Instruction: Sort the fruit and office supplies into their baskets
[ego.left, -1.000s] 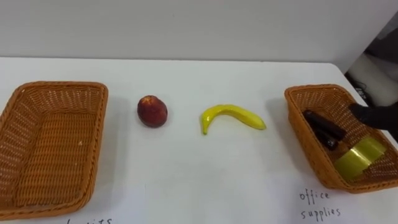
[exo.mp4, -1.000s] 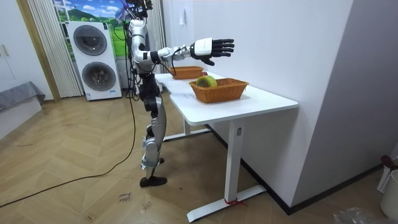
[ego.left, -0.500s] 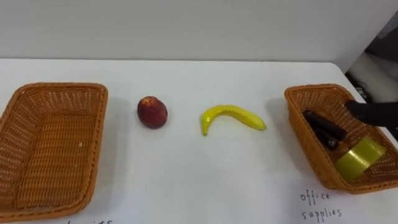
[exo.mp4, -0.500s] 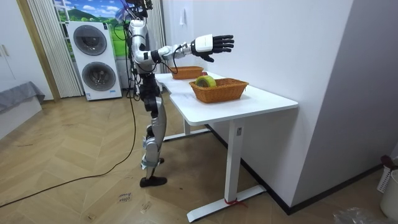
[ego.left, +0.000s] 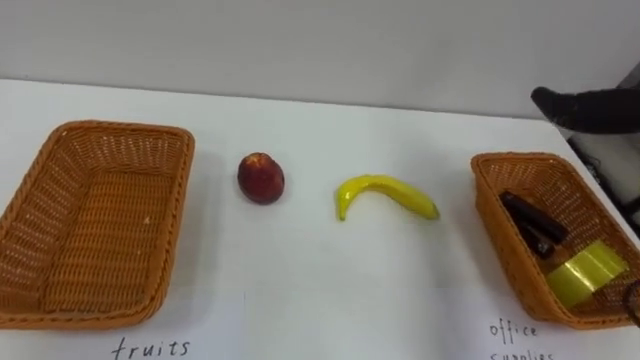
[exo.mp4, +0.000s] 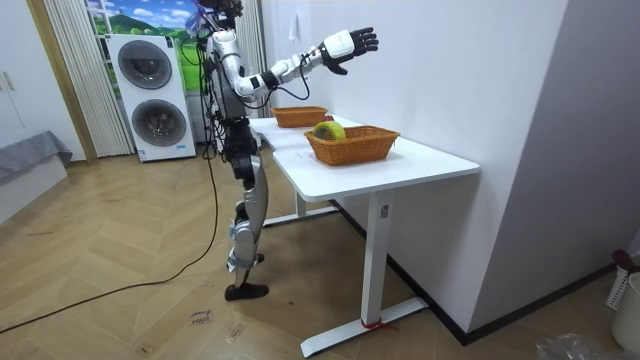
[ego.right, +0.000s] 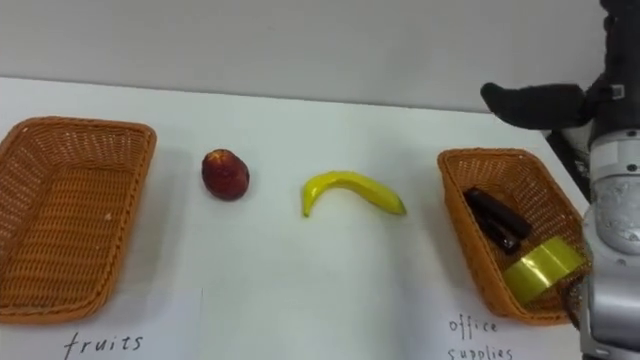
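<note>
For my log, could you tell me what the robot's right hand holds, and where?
Nothing; the right hand is open and empty, raised in the air.

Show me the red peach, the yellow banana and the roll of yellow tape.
red peach (ego.left: 261, 178): left eye view, middle of its skin.
yellow banana (ego.left: 385, 191): left eye view, middle of its curve.
roll of yellow tape (ego.left: 588, 272): left eye view, its outer band.
</note>
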